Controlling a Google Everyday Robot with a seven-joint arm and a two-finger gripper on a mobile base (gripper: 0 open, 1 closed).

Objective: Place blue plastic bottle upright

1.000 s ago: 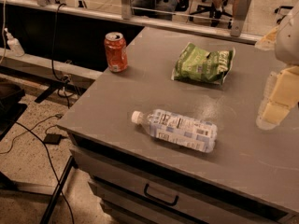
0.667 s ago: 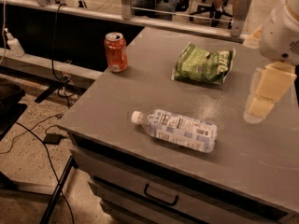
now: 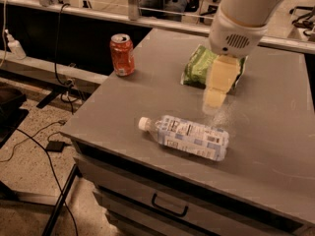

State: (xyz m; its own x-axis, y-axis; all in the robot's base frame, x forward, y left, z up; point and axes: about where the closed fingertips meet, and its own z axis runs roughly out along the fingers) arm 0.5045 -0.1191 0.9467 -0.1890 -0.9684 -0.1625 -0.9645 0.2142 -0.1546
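The blue plastic bottle (image 3: 189, 137) lies on its side near the front edge of the grey table (image 3: 275, 132). Its white cap points left and its pale blue-and-white label faces up. My gripper (image 3: 214, 99) hangs from the white arm above the table's middle, just behind the bottle and in front of a green bag. It is a little above the tabletop and apart from the bottle. It holds nothing that I can see.
An orange soda can (image 3: 122, 54) stands upright at the table's back left corner. A green snack bag (image 3: 197, 66) lies at the back, partly hidden by my arm. Drawers (image 3: 170, 205) sit below the front edge. Cables lie on the floor at left.
My arm has swung from the right edge of the view leftwards to the table's middle, bringing the gripper close behind the bottle. The bottle, can and bag have not moved.
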